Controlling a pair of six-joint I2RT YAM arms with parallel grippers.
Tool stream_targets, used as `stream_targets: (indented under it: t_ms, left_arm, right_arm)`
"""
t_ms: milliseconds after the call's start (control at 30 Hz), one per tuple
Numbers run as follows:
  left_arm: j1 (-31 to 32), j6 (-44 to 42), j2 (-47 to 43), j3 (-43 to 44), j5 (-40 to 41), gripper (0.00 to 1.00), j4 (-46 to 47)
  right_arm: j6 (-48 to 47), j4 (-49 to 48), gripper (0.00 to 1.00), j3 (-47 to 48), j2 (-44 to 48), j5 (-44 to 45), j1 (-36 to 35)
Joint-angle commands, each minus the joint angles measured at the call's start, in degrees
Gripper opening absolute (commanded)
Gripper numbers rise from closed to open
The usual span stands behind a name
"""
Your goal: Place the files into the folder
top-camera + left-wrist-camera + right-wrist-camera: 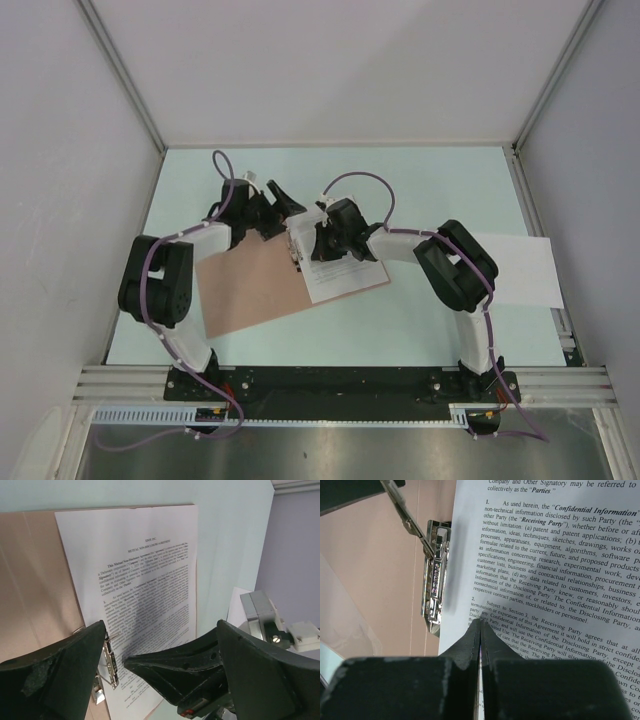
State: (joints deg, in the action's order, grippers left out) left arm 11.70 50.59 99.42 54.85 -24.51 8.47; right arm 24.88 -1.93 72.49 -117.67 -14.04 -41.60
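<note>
Jaws on my left gripper point(161, 627) stand wide apart, one dark finger on each side of its wrist view. Those on my right gripper point(480, 622) are pressed together to a thin slit, tips down on the white paper sheet with dense black print point(555, 555). I cannot tell whether any paper is nipped between them.

Only the overhead view shows the whole layout. The salmon-pink card folder point(250, 285) lies open and flat on the pale green table point(420, 190), with the printed sheet on its right half. A plain white paper sheet point(520, 270) lies well apart at the table's right edge, outside the folder. Both grippers meet over the folder's far middle.

My right wrist view alone makes the print legible and shows the silver metal clip point(435, 580) on the folder just left of the sheet's edge. My left wrist view shows my right gripper's tip lying on the sheet beside that clip.
</note>
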Motion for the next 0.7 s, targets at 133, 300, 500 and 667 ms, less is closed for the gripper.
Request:
stream_targets:
  t_ms: [133, 300, 500, 667]
  left_arm:
    - [3.59, 2.59, -7.91, -6.33, -2.56, 0.98, 4.27]
    - [4.03, -2.04, -19.3, -8.19, -0.65, 0.98, -1.5]
    - [1.49, -11.48, -28.57, -1.95, 12.98, 1.0, -24.18]
    - [-1.68, -7.88, -25.95, -3.43, 18.01, 0.98, -31.4]
  right_arm:
    - [0.87, 0.18, 0.0, -0.77, -1.69, -0.72, -0.67]
    - [2.62, 0.88, 0.06, -0.86, 1.02, -1.69, -0.76]
    - [7.18, 5.7, 0.45, -0.68, 11.91, 2.69, -0.76]
    - [21.82, 7.13, 0.65, 0.11, 15.8, -2.17, 1.43]
